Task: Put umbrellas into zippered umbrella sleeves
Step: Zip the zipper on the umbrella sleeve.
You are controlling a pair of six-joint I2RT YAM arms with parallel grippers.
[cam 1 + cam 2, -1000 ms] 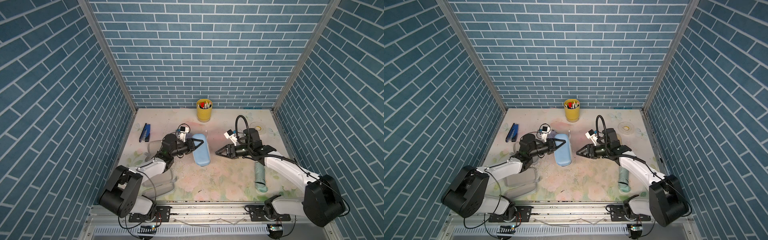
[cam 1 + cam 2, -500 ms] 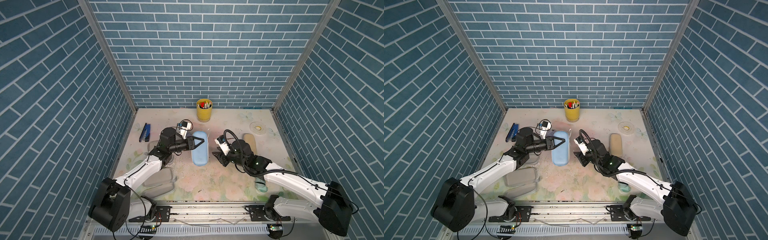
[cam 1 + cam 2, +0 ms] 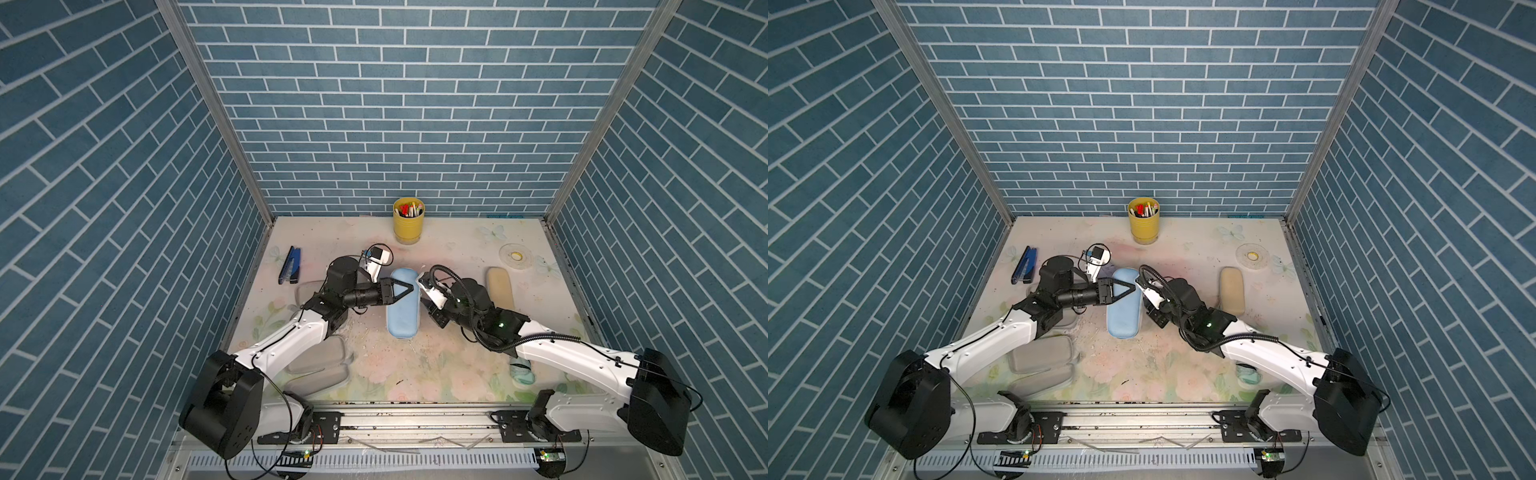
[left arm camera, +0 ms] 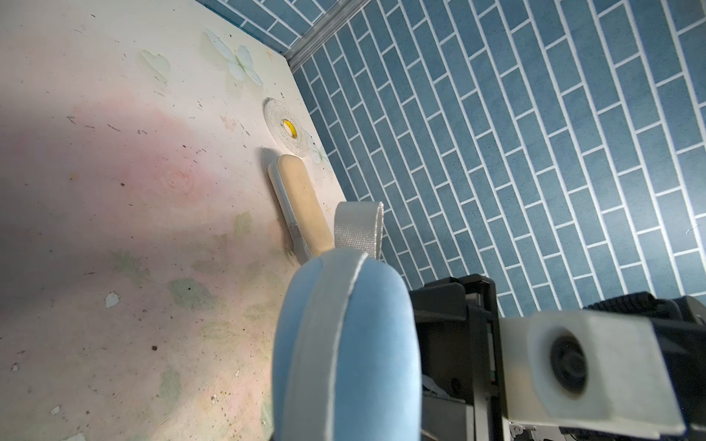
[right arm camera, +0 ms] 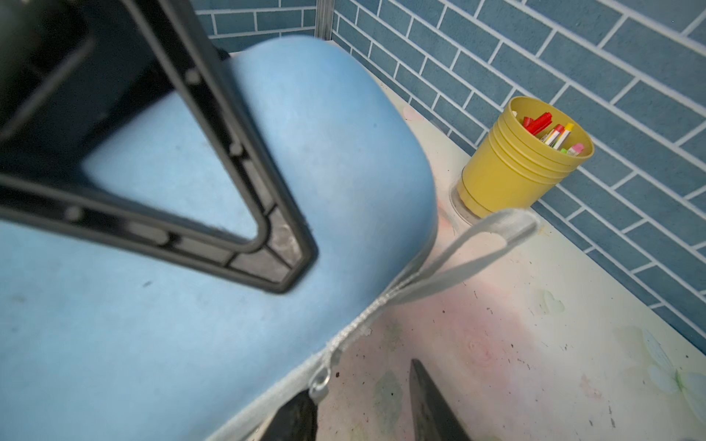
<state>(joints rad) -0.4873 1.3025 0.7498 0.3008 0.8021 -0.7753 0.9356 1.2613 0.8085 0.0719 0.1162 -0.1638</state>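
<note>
Nearer than the light blue sleeve point(image 3: 402, 307), a splayed sleeve point(image 3: 318, 356) lies empty at its left, the mint green umbrella point(image 3: 523, 371) at its right. Over that shut sleeve sits the left pincer point(image 3: 410, 289), jaws closed on it; the right pincer point(image 5: 359, 378), jaws apart, empty, sits beside the zip pull point(image 5: 320, 378), so zipping seems in hand and pinching that pull comes next. Beyond, the tan sleeve point(image 3: 498, 286) lies shut, contents hidden.
</note>
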